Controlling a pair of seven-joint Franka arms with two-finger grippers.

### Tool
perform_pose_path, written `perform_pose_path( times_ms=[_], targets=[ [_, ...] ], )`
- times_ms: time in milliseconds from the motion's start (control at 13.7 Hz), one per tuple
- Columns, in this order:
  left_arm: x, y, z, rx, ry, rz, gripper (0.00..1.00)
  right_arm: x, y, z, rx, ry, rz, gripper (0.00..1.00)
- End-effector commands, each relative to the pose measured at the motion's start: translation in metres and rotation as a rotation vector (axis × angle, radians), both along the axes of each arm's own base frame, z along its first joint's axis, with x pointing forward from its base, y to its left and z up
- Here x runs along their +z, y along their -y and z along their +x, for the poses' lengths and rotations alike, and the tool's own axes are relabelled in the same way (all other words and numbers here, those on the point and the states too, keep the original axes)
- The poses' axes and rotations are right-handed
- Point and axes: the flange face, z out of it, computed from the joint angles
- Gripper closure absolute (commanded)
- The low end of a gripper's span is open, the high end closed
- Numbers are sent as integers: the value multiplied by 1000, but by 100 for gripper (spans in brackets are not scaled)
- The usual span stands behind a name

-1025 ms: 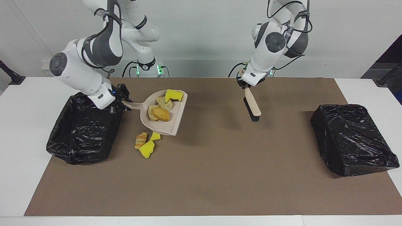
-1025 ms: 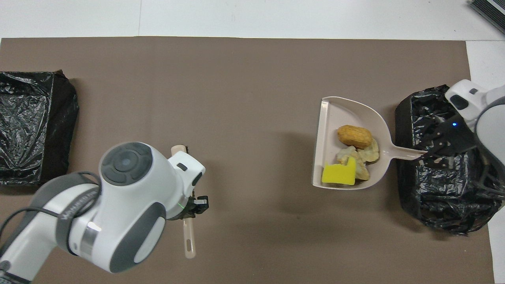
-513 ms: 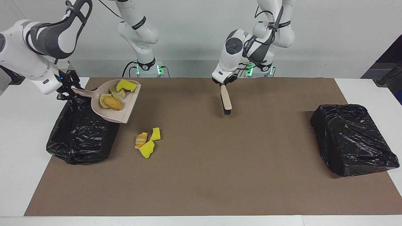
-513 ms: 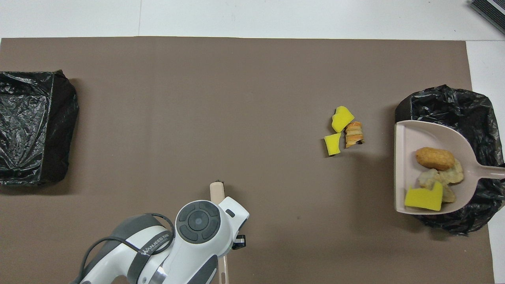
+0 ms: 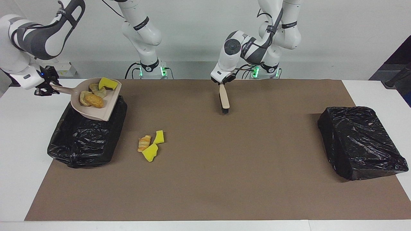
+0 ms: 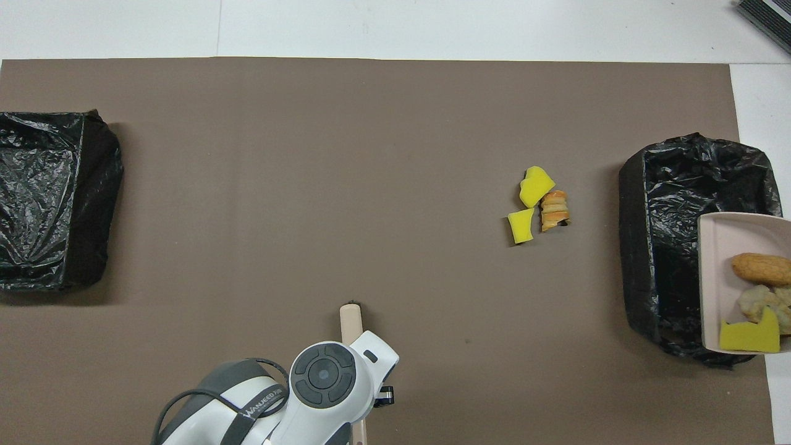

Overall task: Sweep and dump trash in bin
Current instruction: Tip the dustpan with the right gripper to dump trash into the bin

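Since the earlier frame the dustpan [image 5: 96, 102] has travelled from above the mat to a position over the black-lined bin [image 5: 86, 138] at the right arm's end of the table, and the brush [image 5: 224, 99] has drawn back toward the robots. The right gripper [image 5: 48, 88] is clamped on the dustpan's handle, which points away from the bin toward the table's end, so that the pan's open lip faces the table's middle and hangs over the bin's opening. The pan carries a yellow sponge piece [image 5: 107, 83] and pastry pieces [image 5: 91, 98]. By judgement, tipping the lip downward would drop this load into the bin. The left gripper [image 5: 221, 81] is closed on the brush's handle; the bristles hang down over the mat. Three scraps [image 5: 150, 142], two yellow foam chunks and a small pastry, lie unswept on the mat beside the bin, toward the table's middle.
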Motion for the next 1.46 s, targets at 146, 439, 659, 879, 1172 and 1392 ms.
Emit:
perform_pose_path(
  times_ms=[146,439,659,879,1172,1392],
  targets=[
    [0,-4,-1,11,0,-12,27,5,36,16,18,63,-132,100],
    [35,-18,42,59,-5,-25,0,6,24,34,-96,89,-243,100],
    [77,-48,91,71,3,-49,0,2,16,44,-87,72,-281,100],
    [112,-97,139,102,62,-46,0,5,14,46,-44,33,-350,100],
    [151,-197,200,65,145,-58,0,15,-10,61,40,3,-446,100],
    [182,-249,225,30,217,-59,0,26,-35,70,74,2,-472,100]
  ],
)
